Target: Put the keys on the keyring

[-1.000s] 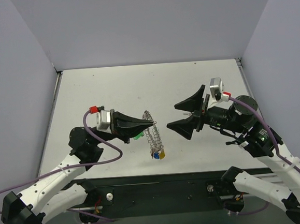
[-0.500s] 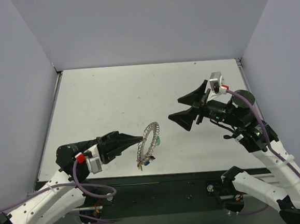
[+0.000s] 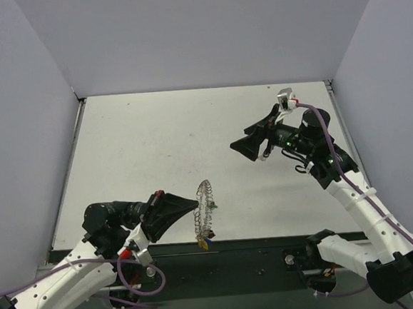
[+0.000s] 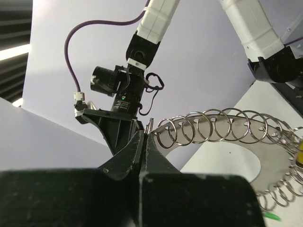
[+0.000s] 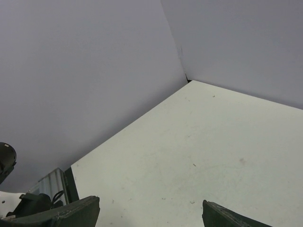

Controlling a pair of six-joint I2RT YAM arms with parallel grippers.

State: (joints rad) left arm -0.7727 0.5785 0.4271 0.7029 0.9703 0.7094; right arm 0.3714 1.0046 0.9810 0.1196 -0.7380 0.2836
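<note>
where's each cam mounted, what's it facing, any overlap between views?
Top external: fixed above and behind the bases, looking down on the table; both arms show, left gripper shut on the keyring, right gripper open.
Left wrist: behind the left fingers, looking past the keyring at the right arm.
Right wrist: behind the right fingertips, low in frame, looking across the table to the wall corner.
Shared: top and left wrist both see the keyring and right arm.

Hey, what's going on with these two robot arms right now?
The left gripper is shut on the coiled wire keyring, holding it up near the front edge of the table. A few small keys with coloured heads hang from the ring. The right gripper hovers open and empty off to the right.
</note>
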